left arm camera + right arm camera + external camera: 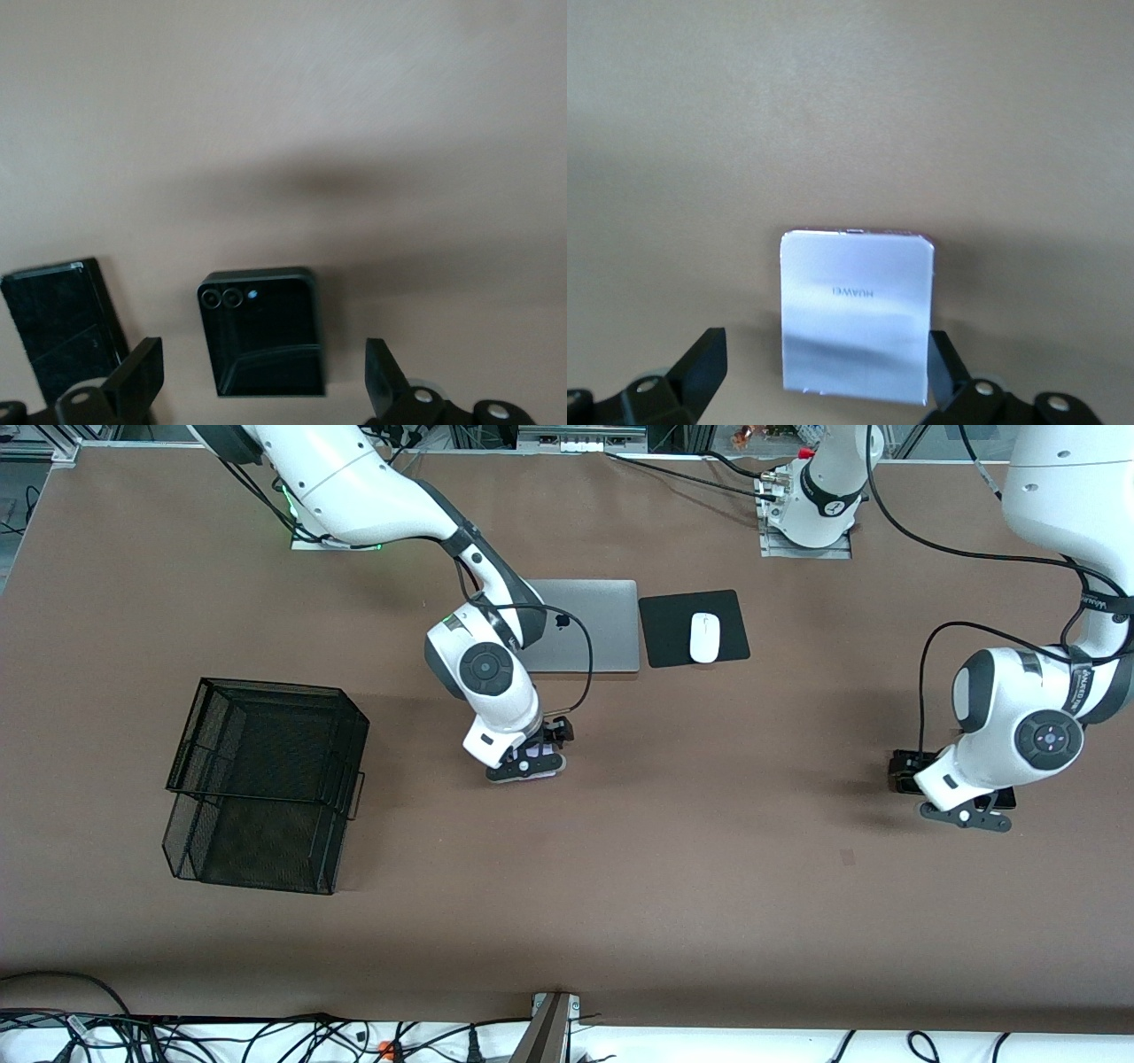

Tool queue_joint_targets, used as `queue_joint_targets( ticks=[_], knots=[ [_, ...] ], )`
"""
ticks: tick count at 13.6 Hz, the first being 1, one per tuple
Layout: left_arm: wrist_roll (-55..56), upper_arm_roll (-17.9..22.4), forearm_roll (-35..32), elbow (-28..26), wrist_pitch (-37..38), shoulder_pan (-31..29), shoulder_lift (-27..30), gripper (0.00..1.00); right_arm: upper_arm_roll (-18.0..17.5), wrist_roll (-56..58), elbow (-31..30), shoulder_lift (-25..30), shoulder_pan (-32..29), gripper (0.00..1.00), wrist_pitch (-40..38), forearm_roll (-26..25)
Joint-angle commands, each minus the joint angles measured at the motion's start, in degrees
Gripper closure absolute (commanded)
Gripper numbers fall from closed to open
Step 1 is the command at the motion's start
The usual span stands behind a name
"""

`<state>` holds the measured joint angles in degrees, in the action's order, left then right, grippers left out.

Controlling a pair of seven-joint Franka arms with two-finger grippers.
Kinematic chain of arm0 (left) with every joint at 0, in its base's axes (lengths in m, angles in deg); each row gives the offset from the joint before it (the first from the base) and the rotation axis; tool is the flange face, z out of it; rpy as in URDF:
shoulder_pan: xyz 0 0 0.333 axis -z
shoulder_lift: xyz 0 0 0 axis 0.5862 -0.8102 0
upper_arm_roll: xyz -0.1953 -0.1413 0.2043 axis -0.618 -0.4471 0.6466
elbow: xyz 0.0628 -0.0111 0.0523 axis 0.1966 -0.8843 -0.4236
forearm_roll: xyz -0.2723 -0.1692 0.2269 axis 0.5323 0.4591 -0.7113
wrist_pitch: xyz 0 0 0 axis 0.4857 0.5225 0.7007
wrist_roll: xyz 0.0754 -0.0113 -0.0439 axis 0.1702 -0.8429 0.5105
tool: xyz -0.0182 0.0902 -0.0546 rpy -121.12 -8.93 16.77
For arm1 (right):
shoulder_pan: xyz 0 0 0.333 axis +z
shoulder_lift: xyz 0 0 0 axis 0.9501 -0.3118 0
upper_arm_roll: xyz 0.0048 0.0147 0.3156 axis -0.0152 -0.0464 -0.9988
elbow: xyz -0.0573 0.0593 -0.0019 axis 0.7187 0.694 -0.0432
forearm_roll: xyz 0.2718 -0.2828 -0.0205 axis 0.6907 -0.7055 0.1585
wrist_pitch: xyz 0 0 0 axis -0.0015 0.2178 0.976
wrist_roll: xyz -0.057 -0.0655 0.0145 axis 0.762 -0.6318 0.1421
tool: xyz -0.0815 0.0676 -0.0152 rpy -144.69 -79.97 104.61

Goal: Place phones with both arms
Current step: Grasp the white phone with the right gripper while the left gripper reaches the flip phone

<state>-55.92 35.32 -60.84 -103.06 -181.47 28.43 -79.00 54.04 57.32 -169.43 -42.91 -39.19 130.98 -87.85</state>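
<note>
On the brown counter [709, 850], the right claw [528, 765] hangs low with fingers spread, released, straddling the pale lilac-white phone [857, 316], which lies flat nearer the front camera than the silver laptop [592, 625]. Toward the left arm's end, the left claw [966, 815], also released, straddles the small black squarish phone [261, 332]; the longer black phone [60, 325] lies beside it.
</note>
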Motion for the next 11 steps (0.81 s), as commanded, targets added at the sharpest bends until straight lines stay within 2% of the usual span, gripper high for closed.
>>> queue_joint_targets(
  ticks=[1,4,7,10,11],
  knots=[
    [-0.79,-1.15,1.42,-4.82,-2.79,-2.03,3.00,0.00,0.59,1.05,0.86,-1.49,0.67,0.00,1.32,-4.29],
    [-0.88,-1.50,1.59,-10.09,-11.56,-3.70,2.83,0.00,0.68,1.23,0.68,-1.58,0.67,0.00,1.32,-6.06],
    [-0.79,-2.55,1.68,-11.42,-13.52,-6.16,2.57,0.00,0.68,1.14,0.59,-2.98,0.84,0.00,2.98,-6.94],
    [-0.88,-8.59,1.68,-12.56,-15.45,-13.52,2.13,0.00,0.68,1.06,0.59,-3.78,0.84,0.00,4.40,-7.29],
    [-0.79,-10.88,1.77,-12.56,-15.63,-16.42,1.78,0.00,0.85,1.14,0.59,-3.78,0.84,0.05,4.75,-7.47]
  ],
)
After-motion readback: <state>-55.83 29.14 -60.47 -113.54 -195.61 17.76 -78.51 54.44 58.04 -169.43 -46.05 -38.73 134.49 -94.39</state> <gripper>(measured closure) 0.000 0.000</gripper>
